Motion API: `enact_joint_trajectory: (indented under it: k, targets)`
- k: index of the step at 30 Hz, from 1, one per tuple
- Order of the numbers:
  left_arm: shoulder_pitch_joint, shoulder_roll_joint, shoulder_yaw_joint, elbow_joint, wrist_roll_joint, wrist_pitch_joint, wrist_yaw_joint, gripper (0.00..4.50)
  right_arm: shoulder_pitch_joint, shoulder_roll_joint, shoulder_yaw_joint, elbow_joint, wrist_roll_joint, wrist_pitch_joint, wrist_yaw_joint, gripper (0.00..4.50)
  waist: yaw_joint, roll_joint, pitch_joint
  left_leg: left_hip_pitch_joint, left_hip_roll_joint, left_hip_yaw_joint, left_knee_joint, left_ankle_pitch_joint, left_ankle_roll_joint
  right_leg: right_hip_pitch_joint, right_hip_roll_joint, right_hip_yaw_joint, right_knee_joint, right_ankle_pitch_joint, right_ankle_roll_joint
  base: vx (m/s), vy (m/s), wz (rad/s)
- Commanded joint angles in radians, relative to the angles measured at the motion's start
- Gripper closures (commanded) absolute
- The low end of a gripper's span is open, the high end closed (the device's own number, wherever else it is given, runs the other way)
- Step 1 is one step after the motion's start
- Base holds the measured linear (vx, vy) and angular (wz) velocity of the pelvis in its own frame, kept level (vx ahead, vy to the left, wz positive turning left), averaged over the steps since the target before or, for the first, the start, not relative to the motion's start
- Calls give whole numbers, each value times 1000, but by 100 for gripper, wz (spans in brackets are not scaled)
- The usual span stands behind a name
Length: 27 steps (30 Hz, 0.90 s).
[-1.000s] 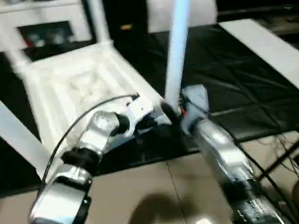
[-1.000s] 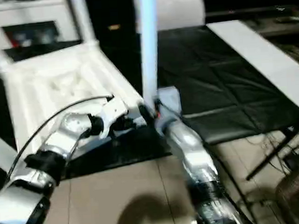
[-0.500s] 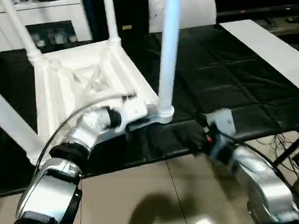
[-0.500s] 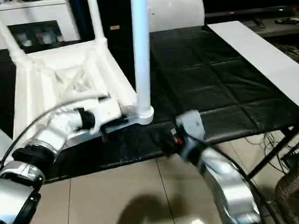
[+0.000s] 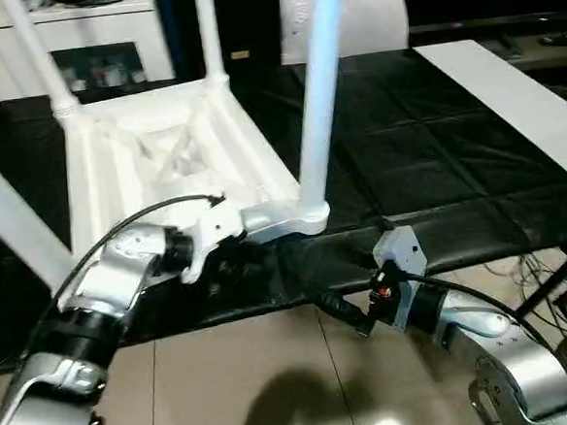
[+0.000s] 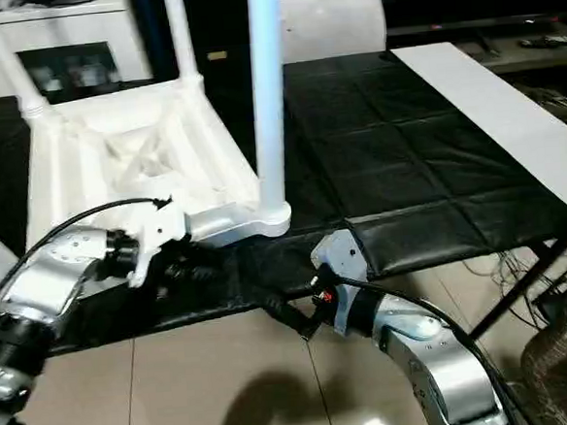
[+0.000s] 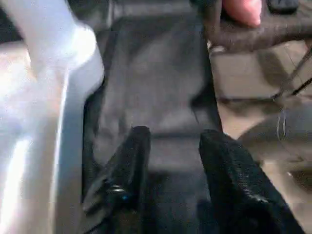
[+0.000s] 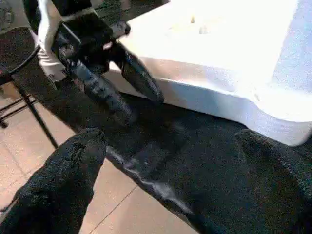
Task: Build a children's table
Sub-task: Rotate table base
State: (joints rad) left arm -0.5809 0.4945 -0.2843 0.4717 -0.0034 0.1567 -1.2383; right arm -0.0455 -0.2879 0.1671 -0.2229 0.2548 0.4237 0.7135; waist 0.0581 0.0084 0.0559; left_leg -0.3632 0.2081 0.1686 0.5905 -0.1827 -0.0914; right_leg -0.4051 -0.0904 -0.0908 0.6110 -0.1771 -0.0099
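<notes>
The white tabletop lies upside down on the black mat, ribbed underside up. Legs stand in its corner sockets: one at the near right corner, two at the far corners, one slanting at the near left. My left gripper is open just off the tabletop's front edge, near the near right socket, holding nothing. My right gripper is wide open and empty, low in front of the table's edge. It faces the tabletop's edge and the left gripper.
The black mat covers the work table. A flat white sheet lies along its right side. A white panel and a white cabinet stand behind. Beige tiled floor is in front, with cables at the right.
My right gripper has left the base of the near right leg and dropped back below the table's front edge. My left gripper has drawn slightly back from the tabletop's edge.
</notes>
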Motion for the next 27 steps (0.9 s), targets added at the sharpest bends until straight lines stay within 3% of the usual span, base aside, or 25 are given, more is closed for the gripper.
enact_joint_trajectory:
  k: [1,5,7,11,14,16,18,19,20,21,25,26,27]
  targets:
    - [-4,27,-19,-8,88,43,68,265,-27,-7,8,1,-2,7,10,0,-4,2,-60,7,20,-2,-78,-261,14,49,-47,55,-83,-296,-158,0,0,0]
    - [-27,49,-13,19,174,78,229,265,-53,-3,16,16,-7,11,0,0,-3,-3,-63,5,18,-3,-75,-233,12,53,-50,53,-83,-303,-141,0,0,0]
    - [-33,55,-1,15,192,101,300,265,-56,-1,23,20,-10,1,-6,0,-2,1,-63,5,19,-3,-74,-233,10,51,-48,54,-81,-291,-149,0,0,0]
    - [-28,62,3,16,217,73,338,265,-54,8,24,23,-20,-15,-22,0,-5,-4,-63,1,17,-3,-75,-233,13,51,-47,52,-84,-310,-136,0,0,0]
    - [-19,58,28,11,219,86,380,265,-65,14,10,29,-9,6,-34,0,-3,-5,-65,2,17,-3,-73,-218,16,51,-48,53,-80,-289,-145,0,0,0]
    - [5,49,80,-16,185,89,421,265,-57,32,-5,25,7,14,-53,0,-5,-3,-64,0,17,-2,-73,-218,16,50,-49,53,-80,-276,-153,0,0,0]
    - [48,22,145,-107,98,117,420,265,-39,57,-18,11,6,5,-96,0,-5,-2,-65,1,19,-2,-73,-216,14,50,-50,53,-79,-271,-159,0,0,0]
    - [66,12,168,-141,69,138,421,265,-31,68,-24,6,4,1,-116,0,-2,9,-68,3,22,-4,-72,-212,8,50,-55,54,-73,-251,-173,0,0,0]
    - [84,1,193,-176,39,162,424,265,-23,80,-30,1,2,-3,-137,0,-4,2,-64,3,20,-1,-74,-227,9,47,-48,52,-79,-257,-178,0,0,0]
    - [121,-16,229,-234,-1,169,434,265,-11,96,-40,-9,6,-1,-161,0,-2,9,-67,3,23,-3,-74,-229,5,50,-51,53,-75,-234,-188,0,0,0]
    - [307,-159,416,-517,-141,243,600,265,30,136,-75,-62,19,76,-253,0,-7,7,-65,-1,23,-2,-75,-234,12,52,-44,51,-72,-201,-195,0,0,0]
    - [307,-159,416,-517,-141,243,600,265,30,136,-75,-62,19,76,-253,0,-8,7,-63,-1,22,0,-75,-242,18,51,-41,51,-77,-213,-190,0,0,0]
    - [376,-210,454,-606,-166,275,659,265,42,139,-70,-74,18,83,-256,0,-8,5,-61,0,22,0,-75,-272,17,50,-43,50,-80,-266,-175,0,0,0]
